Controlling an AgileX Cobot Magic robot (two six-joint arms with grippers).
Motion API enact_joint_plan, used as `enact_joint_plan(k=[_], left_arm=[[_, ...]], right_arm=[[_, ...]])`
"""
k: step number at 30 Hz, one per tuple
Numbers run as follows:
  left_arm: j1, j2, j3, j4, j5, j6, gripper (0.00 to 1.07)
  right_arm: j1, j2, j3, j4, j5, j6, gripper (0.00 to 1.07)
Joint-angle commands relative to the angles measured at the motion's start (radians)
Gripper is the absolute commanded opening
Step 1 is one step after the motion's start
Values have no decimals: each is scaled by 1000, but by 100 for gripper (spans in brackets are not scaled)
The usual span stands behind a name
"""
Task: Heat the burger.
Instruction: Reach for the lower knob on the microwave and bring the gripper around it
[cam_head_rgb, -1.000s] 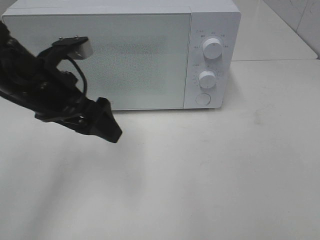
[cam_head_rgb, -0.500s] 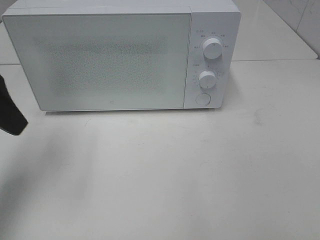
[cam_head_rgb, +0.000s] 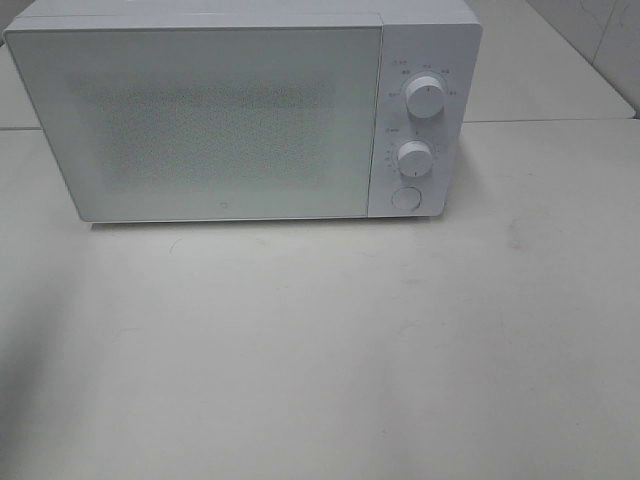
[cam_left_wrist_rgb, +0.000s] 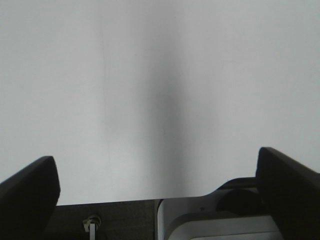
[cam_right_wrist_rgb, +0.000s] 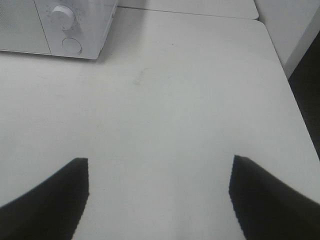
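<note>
The burger is out of view in every frame. A white microwave (cam_head_rgb: 220, 110) stands at the back of the table with its door shut; the frosted door hides the inside. Neither arm shows in the exterior high view. In the left wrist view my left gripper (cam_left_wrist_rgb: 155, 155) is open, its dark fingers (cam_left_wrist_rgb: 30, 190) wide apart over a plain white surface, with nothing between them. My right gripper (cam_right_wrist_rgb: 159, 160) is open too, empty, above bare table well in front and to the right of the microwave (cam_right_wrist_rgb: 75, 25).
On the microwave's right panel are two round knobs (cam_head_rgb: 425, 98) (cam_head_rgb: 414, 157) and a round button (cam_head_rgb: 405, 198). The white table (cam_head_rgb: 400, 350) ends at an edge on the right (cam_right_wrist_rgb: 295, 100), with dark floor beyond.
The left arm, in front of the microwave door a second ago, has drawn back to the left and left the exterior view. The microwave has not moved.
</note>
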Motion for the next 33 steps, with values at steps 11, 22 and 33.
enact_joint_plan(k=[11, 22, 33], left_arm=[[1, -384, 93, 35, -28, -19, 101], [1, -680, 358, 31, -86, -12, 101], [1, -898, 476, 10, -144, -13, 101]], right_arm=[[-5, -27, 0, -1, -6, 1, 76], [-5, -27, 0, -1, -6, 1, 76], [-5, -27, 0, -1, -6, 1, 76]])
